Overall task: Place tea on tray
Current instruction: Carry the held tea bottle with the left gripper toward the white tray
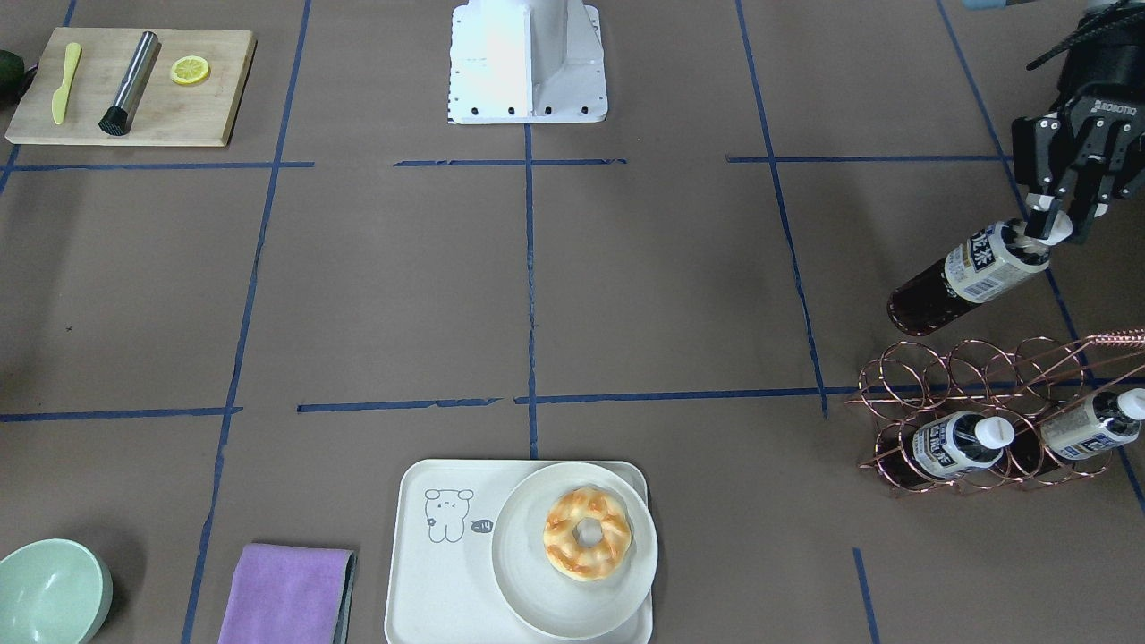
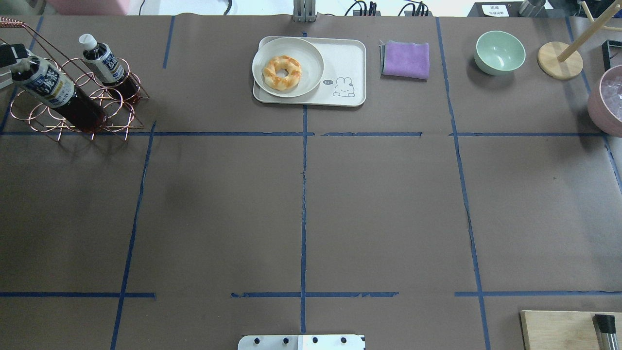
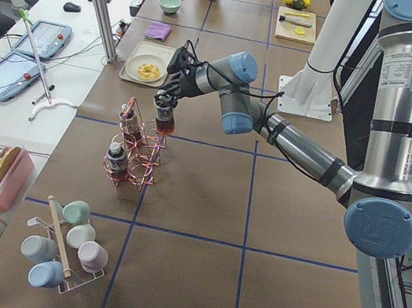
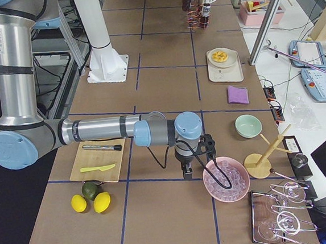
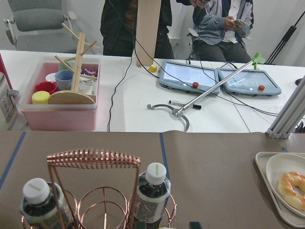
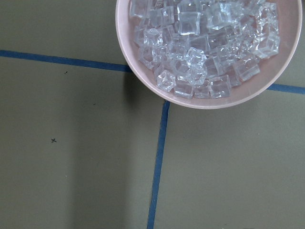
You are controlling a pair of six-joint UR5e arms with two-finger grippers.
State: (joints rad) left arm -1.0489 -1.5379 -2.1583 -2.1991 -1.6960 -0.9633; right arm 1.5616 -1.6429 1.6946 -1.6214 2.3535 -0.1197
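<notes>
Evidently the left end effector (image 1: 1045,225) is clenched on the top end of one tea bottle (image 1: 971,273), likely because that is the part that stands clear of the wire rack (image 1: 1114,337). The bottle hangs tilted in the air beside the rack, base lowest, free of the rings. Two more bottles (image 1: 957,443) (image 1: 1087,425) lie in the rack.

The tray (image 1: 438,581) sits well apart across the tabletop (image 1: 626,313). A plate (image 1: 537,608) with a doughnut (image 1: 587,533) fills one side, so the bare end by the bear drawing (image 1: 445,516) looks the sensible target.

The right end effector (image 4: 185,171) hangs beside a bowl of ice (image 4: 225,179). It is released, wide open.
</notes>
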